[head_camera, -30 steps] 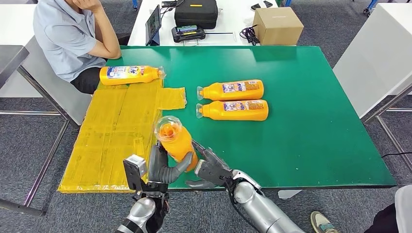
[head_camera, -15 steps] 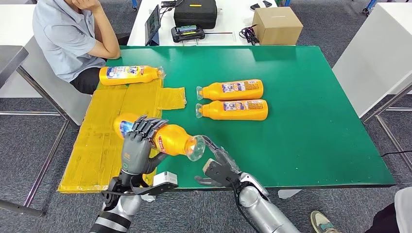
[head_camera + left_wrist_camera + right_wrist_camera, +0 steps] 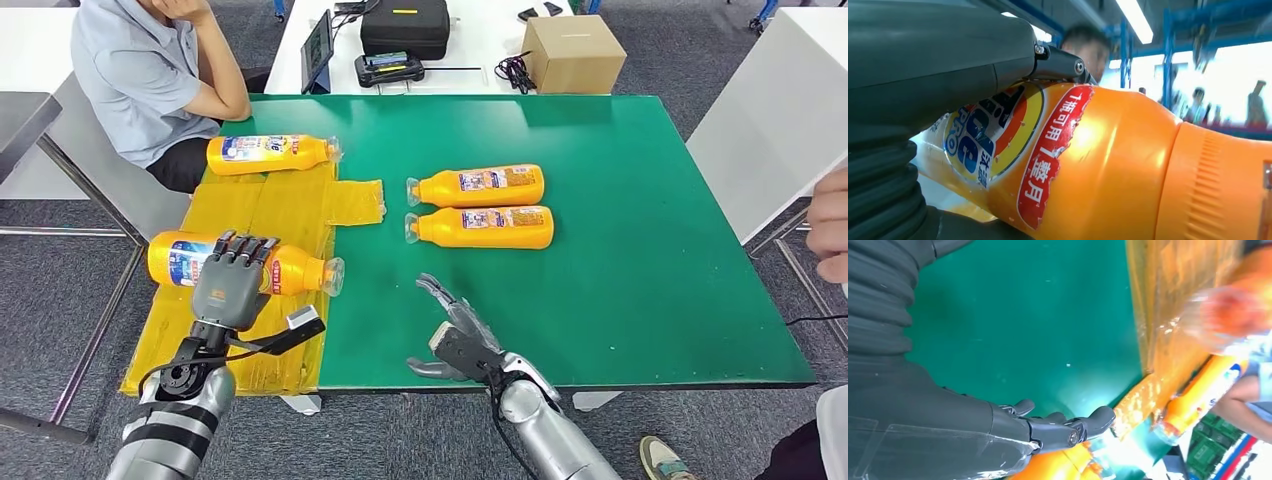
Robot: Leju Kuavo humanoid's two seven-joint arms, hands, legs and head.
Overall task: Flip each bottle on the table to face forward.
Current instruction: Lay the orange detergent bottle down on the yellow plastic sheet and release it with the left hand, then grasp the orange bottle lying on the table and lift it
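1. Holding one orange bottle (image 3: 245, 265) on its side, the left hand (image 3: 232, 285) has its fingers wrapped over the middle of it, above the yellow mat (image 3: 250, 240), with the clear cap pointing toward the green surface (image 3: 620, 280).
2. The right hand (image 3: 455, 340) holds nothing; its fingers are spread, and it is at the near edge of the surface, well apart from the held bottle.
3. On the mat, beyond the held bottle, a second bottle (image 3: 270, 152) lies with a blue and white label up.
4. To the right of the mat, two more bottles (image 3: 478, 185) (image 3: 482, 227) lie side by side, caps toward the mat, showing small labels.
5. My judgement: the held bottle is the step in work, not yet set down. Which of the other three are finished I cannot tell for sure.
6. In the left wrist view, the label (image 3: 998, 140) shows a blue and yellow round logo and a red strip with Chinese characters; I cannot read the brand fully.
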